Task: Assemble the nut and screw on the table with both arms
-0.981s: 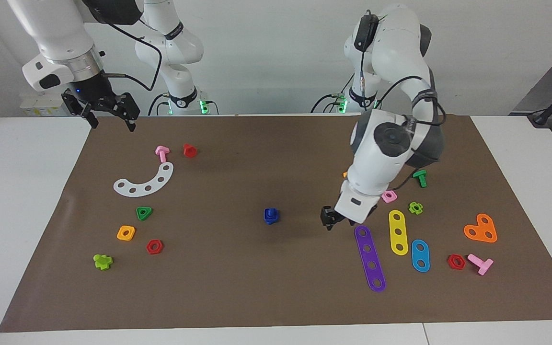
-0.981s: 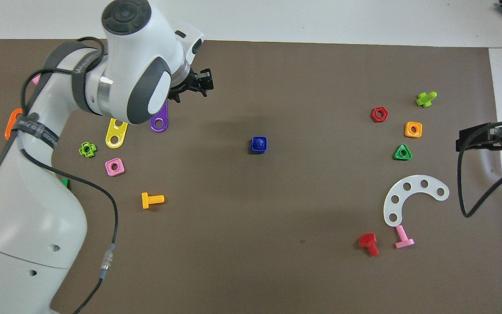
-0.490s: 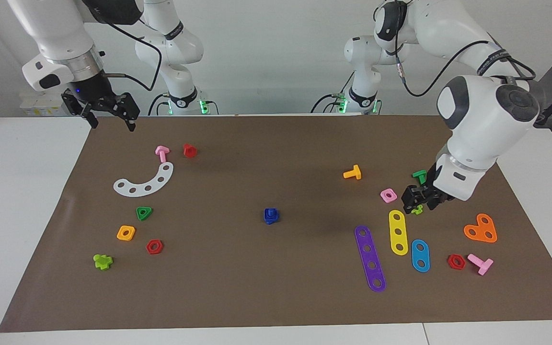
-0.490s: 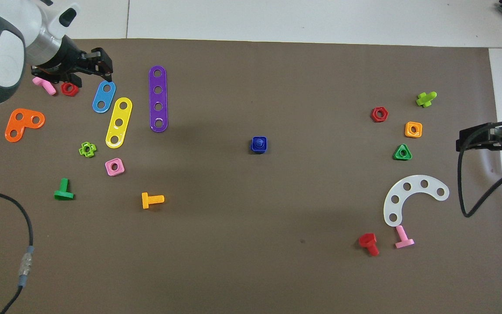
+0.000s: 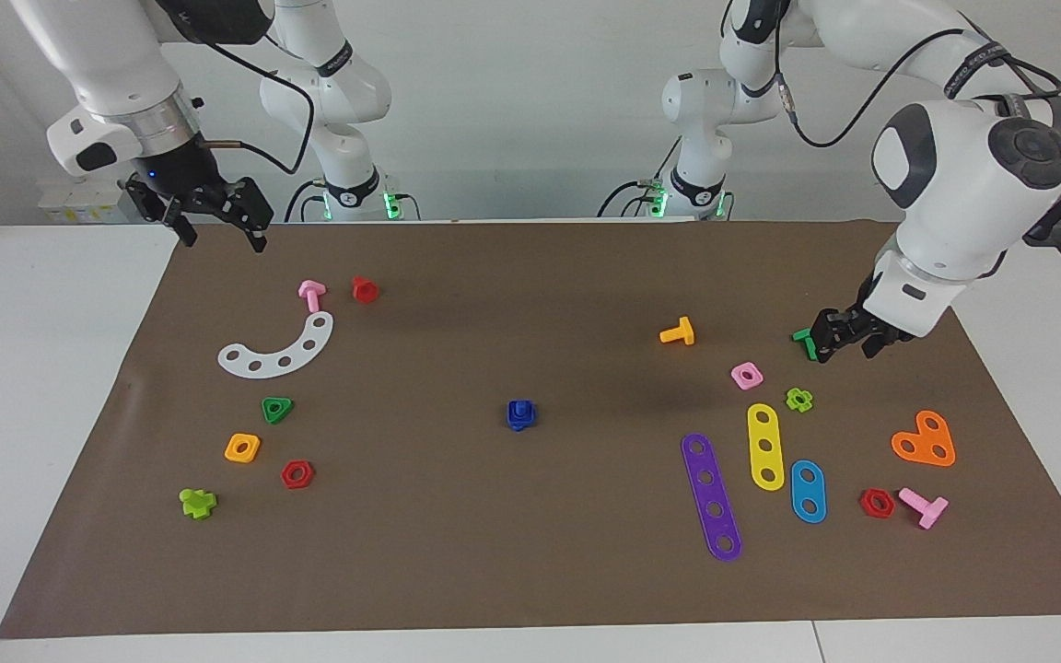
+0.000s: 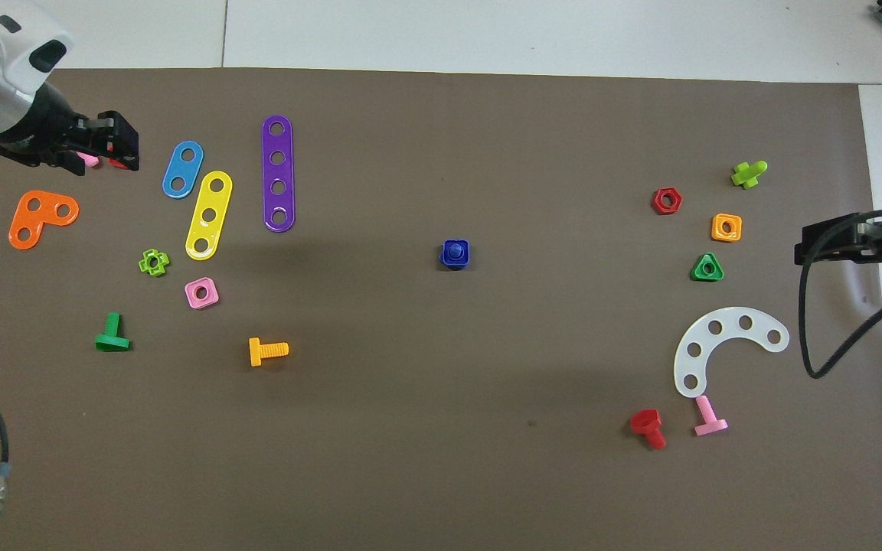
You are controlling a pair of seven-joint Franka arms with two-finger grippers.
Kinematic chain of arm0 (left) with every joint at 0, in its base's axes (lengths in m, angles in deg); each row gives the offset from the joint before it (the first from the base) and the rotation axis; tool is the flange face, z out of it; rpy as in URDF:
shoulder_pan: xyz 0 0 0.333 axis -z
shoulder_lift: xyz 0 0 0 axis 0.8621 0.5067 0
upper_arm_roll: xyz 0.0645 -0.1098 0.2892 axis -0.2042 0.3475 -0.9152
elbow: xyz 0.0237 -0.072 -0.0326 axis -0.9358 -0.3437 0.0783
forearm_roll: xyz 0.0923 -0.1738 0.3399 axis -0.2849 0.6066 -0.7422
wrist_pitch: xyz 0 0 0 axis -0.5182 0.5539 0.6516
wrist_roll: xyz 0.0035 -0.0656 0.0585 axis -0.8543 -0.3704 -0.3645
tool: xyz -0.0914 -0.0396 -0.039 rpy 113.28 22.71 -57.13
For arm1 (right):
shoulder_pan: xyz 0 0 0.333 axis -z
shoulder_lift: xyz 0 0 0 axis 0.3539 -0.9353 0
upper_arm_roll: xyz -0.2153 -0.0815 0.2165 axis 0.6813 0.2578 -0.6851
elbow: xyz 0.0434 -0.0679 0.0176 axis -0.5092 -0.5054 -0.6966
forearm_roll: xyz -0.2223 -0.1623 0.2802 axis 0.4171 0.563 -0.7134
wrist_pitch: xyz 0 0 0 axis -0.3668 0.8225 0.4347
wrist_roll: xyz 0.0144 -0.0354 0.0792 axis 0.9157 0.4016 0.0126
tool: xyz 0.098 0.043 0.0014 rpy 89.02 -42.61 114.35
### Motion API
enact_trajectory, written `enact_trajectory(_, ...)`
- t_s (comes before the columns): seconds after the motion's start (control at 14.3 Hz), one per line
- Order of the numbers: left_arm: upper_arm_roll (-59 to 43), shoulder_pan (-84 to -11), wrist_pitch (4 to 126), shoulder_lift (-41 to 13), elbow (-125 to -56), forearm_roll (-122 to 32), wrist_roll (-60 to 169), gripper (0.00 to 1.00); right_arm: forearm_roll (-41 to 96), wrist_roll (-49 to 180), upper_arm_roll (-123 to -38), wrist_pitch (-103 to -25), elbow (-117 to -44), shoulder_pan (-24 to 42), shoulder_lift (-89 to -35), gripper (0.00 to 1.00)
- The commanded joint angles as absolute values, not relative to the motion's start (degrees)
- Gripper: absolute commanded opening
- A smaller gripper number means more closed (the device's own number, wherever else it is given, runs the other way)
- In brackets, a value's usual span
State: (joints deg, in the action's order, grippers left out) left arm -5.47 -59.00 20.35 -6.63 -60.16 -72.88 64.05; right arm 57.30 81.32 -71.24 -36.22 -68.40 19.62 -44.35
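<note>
White table under brown mat

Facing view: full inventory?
nut and screw: 1 each, dark blue, joined, mat centre
screws: 6; pink, red, lime at right arm's end; orange, green, pink at left arm's end
nuts: 6; green, orange, red at right arm's end; pink, lime, red at left arm's end
plates: 5; white arc at right arm's end; purple, yellow, blue strips, orange angle at left arm's end
mat: 1, brown, on white table
left gripper: 1, black, above left arm's end
right gripper: 1, black, open, waiting over mat edge
</note>
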Motion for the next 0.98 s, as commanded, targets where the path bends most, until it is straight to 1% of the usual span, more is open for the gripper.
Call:
enact_trajectory(0.0,-5.49,-58.59,20.68,-13.21,-67.43,-74.35,63.93,0.70,56.29,81.86,-71.32,-35.57,-68.59,20.11,-43.86,1.00)
enact_trajectory(0.07,-5.49,-58.59,21.12,-15.14,-69.44,-74.18,64.02,0.72,56.29,81.86,-71.32,-35.57,-68.59,20.11,-43.86,1.00)
enact_trajectory(0.21,-5.40,-58.68,21.38,-17.96,-71.56,-73.22,64.37,0.84,56.38,81.77,-71.32,-35.57,-68.68,20.02,-43.86,1.00)
enact_trajectory(0.28,-5.40,-58.68,21.38,-18.41,-71.40,-72.34,64.28,0.99,56.47,81.77,-71.41,-35.49,-68.59,20.02,-43.86,1.00)
enact_trajectory(0.35,-5.49,-58.59,21.30,-18.93,-71.31,-71.90,64.11,1.00,56.56,81.77,-71.41,-35.40,-68.59,19.94,-43.86,1.00)
enact_trajectory(0.56,-5.40,-59.03,21.47,-20.52,-71.57,-71.63,64.37,1.00,56.65,80.46,-71.41,-34.08,-68.50,20.11,-43.86,1.00)
enact_trajectory(0.7,-5.66,-59.29,23.31,-20.43,-71.31,-67.61,64.54,1.00,56.65,80.36,-71.32,-33.03,-68.41,20.11,-43.77,1.00)
enact_trajectory(0.91,-5.67,-59.29,24.28,-20.43,-71.57,-66.62,65.51,1.00,57.26,80.36,-71.32,-32.67,-68.50,20.20,-43.59,1.00)
